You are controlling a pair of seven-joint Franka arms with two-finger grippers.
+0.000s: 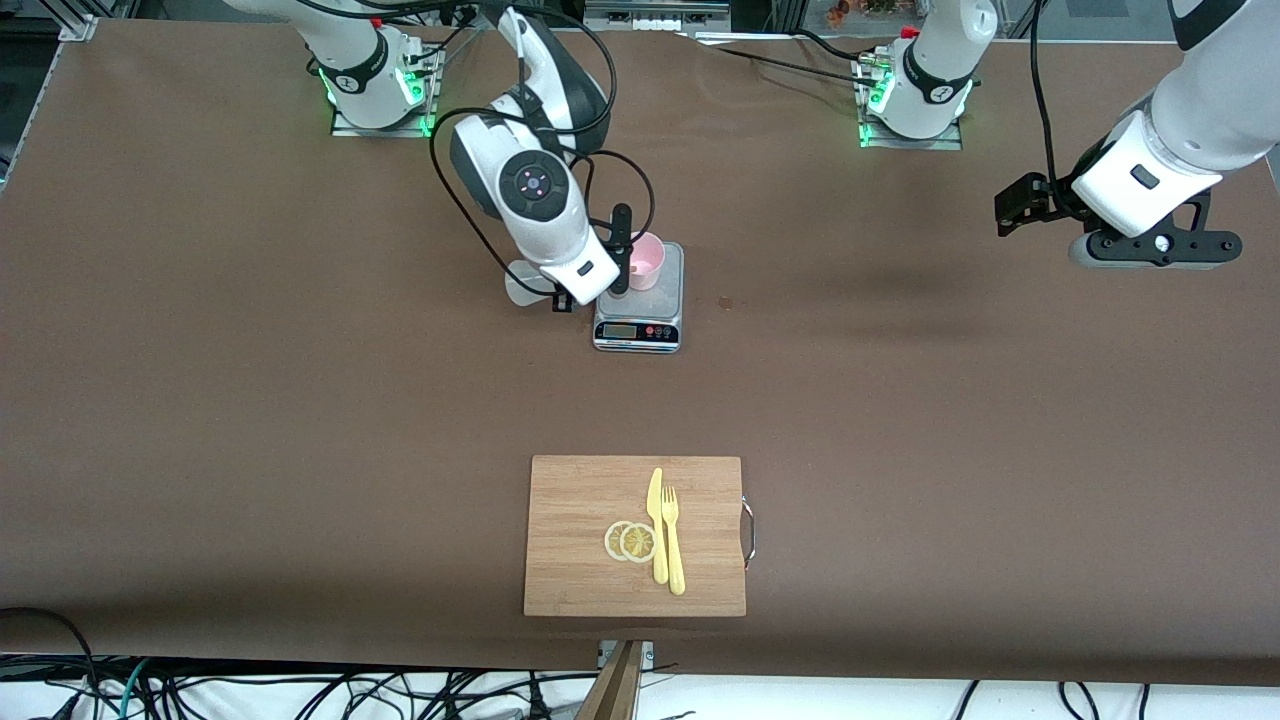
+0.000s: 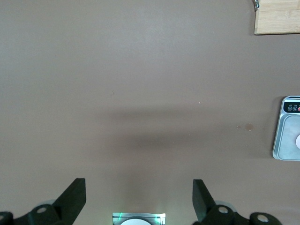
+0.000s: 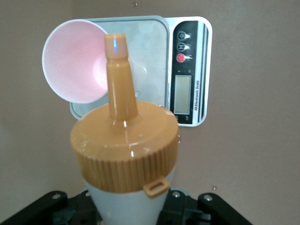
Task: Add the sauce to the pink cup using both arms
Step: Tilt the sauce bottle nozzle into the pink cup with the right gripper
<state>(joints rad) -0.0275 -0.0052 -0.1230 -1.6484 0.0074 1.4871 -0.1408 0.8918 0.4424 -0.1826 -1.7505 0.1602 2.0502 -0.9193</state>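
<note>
We are looking at a brown table (image 1: pixel 300 400). A small silver scale (image 1: pixel 638 310) is sitting directly on it near the robots' bases, and a wooden cutting board (image 1: pixel 580 500) is lying nearer the front camera. A small dark spot (image 1: pixel 725 302) is showing just beside the scale.

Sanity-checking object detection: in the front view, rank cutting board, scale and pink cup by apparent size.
1. cutting board, largest by far.
2. scale.
3. pink cup, smallest; it stands on the scale.
</note>
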